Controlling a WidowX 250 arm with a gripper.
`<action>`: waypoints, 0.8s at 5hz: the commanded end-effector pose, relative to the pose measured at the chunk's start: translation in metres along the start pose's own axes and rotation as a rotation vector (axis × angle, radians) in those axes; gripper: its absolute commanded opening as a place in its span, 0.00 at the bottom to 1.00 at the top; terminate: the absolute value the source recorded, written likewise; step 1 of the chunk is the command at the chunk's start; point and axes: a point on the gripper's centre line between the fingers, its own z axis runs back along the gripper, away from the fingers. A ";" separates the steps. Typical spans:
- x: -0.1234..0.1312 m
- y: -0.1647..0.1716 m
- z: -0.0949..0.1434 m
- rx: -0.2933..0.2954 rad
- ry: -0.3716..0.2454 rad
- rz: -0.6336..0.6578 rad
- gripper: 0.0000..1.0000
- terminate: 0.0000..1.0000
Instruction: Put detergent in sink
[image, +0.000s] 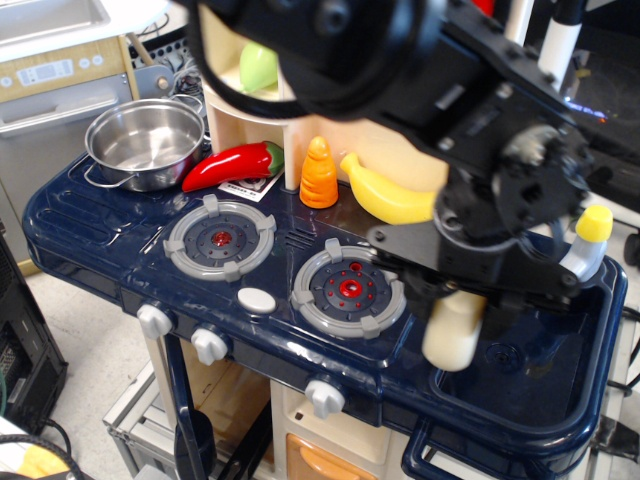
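We see the black robot arm reaching in from above over a toy kitchen, its tool pinching the detergent by the upper part. The cream-white bottle hangs with its rounded bottom pointing down over the left edge of the sink, a dark blue basin set into the right end of the worktop. We cannot tell whether the bottle touches the basin rim. Its neck and cap are hidden behind the tool.

At the back right corner of the sink stands a white toy faucet with a yellow top. Left of the sink lie two grey burners, the right burner just beside the hanging bottle and the left burner further along. A small white oval button sits between them near the front edge, above white knobs on the front panel.

Behind the burners we see a yellow banana, an orange carrot standing upright, and a red chili pepper lying beside a steel pot at the back left corner. A pale green object rests on the cream shelf above
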 end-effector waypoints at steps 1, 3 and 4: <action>0.009 -0.030 0.000 -0.092 -0.023 -0.008 0.00 0.00; 0.012 -0.028 -0.009 -0.174 -0.004 -0.049 1.00 0.00; 0.012 -0.028 -0.009 -0.174 -0.004 -0.049 1.00 0.00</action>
